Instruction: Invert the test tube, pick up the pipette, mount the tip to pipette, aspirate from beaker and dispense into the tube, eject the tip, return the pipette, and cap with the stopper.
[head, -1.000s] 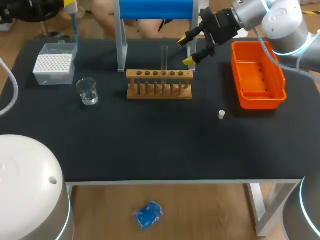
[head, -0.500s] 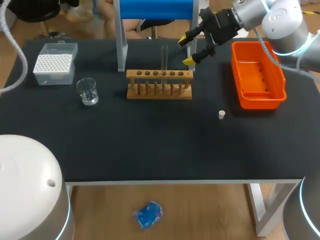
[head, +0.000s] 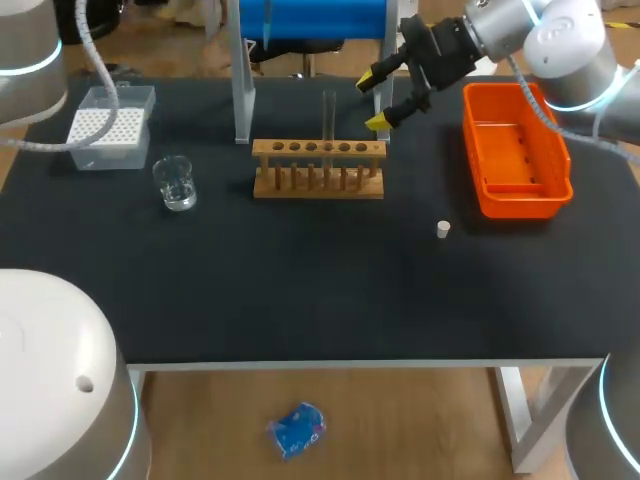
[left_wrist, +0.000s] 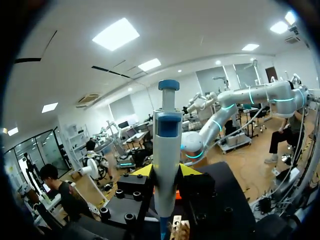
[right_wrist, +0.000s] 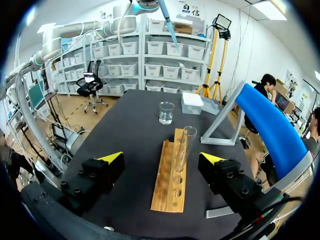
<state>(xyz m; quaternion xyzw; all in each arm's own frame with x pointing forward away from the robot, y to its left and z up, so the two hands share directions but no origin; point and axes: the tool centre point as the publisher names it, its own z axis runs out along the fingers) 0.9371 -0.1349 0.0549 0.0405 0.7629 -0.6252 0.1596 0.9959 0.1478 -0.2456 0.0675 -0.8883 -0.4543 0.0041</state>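
Test tube (head: 329, 115): slender clear glass with its open mouth facing up. It is standing upright in a hole near the middle of the wooden rack (head: 318, 170).
Right pincer (head: 376, 100): I am holding it by the rack's right end with its fingers apart. In my right wrist view the tube is rising ahead of the two yellow tips, touching neither.
Left pincer (left_wrist: 166, 170): I am clamping the pipette (left_wrist: 166, 132) between my yellow tips, high above the desk (head: 300, 290).
Pipette: a white barrel with a blue band and a blue plunger knob on top. From my right wrist view its thin blue lower end is pointing down over the far side of the desk.
Beaker (head: 176, 183): small and clear, it is sitting left of the rack, near the tip box (head: 108, 125).
Stopper (head: 443, 229): small and white, it is lying on the desk in front of the rack's right end, near the orange tray (head: 520, 205) but not touching it.
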